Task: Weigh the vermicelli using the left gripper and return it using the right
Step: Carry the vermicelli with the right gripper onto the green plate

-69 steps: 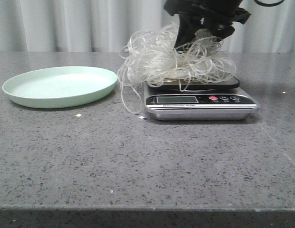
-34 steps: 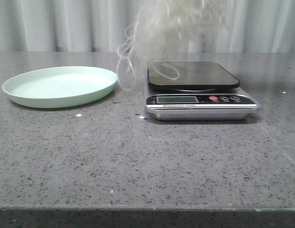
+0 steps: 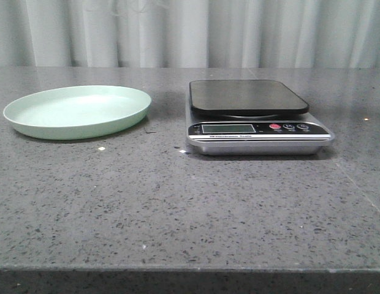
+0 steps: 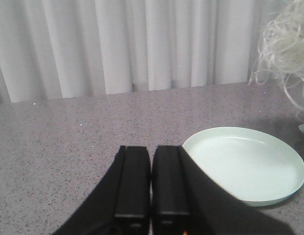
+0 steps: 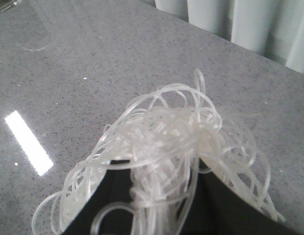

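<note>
Vermicelli (image 5: 164, 161) hangs in the right gripper (image 5: 157, 196), clamped between its dark fingers, with loops spilling over both sides. Front view shows only faint strands at the top edge, left of centre, so the bundle is held high above the table (image 3: 190, 202). Scale (image 3: 257, 116) platform is bare and the plate (image 3: 76, 110) is empty. Judged from this, weighing is complete and the return leg is in hand.

Left gripper (image 4: 151, 196) has its fingers pressed together with nothing between them. Its view shows the plate near and the noodle tangle beyond the plate's far rim (partly cut off by the frame edge).

Governing relation: the plate lies toward the robot's left of the scale, and the load must end directly above it before release. Loose strands trail wider than the grip; some may land over the rim.
</note>
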### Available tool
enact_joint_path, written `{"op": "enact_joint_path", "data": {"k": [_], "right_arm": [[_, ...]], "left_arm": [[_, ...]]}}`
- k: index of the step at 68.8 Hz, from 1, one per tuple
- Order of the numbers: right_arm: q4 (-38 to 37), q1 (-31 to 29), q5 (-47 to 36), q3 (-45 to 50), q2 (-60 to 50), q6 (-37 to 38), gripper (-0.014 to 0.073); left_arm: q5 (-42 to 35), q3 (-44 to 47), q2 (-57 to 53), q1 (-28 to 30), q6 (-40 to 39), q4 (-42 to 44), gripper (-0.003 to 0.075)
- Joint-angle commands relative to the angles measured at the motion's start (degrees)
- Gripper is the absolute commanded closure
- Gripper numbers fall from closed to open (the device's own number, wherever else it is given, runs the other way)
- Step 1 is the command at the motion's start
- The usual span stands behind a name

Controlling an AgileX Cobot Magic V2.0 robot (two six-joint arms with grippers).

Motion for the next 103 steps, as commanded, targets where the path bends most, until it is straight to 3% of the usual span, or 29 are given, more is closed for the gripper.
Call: {"op": "enact_joint_path", "data": {"k": [1, 29, 84, 90, 103], "right_arm": [[2.7, 2.5, -7.5, -2.2, -0.4, -0.3, 0.0442], [2.8, 9.2, -9.1, -2.2, 11.0, -0.3, 0.0442], [2.4, 9.4, -5.9, -2.2, 19.2, -0.3, 0.0438], [2.4, 9.4, -5.9, -2.2, 19.2, -0.3, 0.0398], [2.4, 9.4, -5.7, -2.2, 18.8, -0.3, 0.0139]], "left_arm": [[-4.9, -1.4, 0.6, 0.1, -0.6, -0.1, 0.0583], [-4.9, -1.4, 0.6, 0.1, -0.6, -0.1, 0.0583], [-4.9, -1.4, 0.6, 0.1, -0.6, -0.1, 0.0583], [-4.9, -1.4, 0.6, 0.1, -0.6, -0.1, 0.0583], [-4.9, -1.4, 0.6, 0.1, -0.6, -0.1, 0.0583]]}}
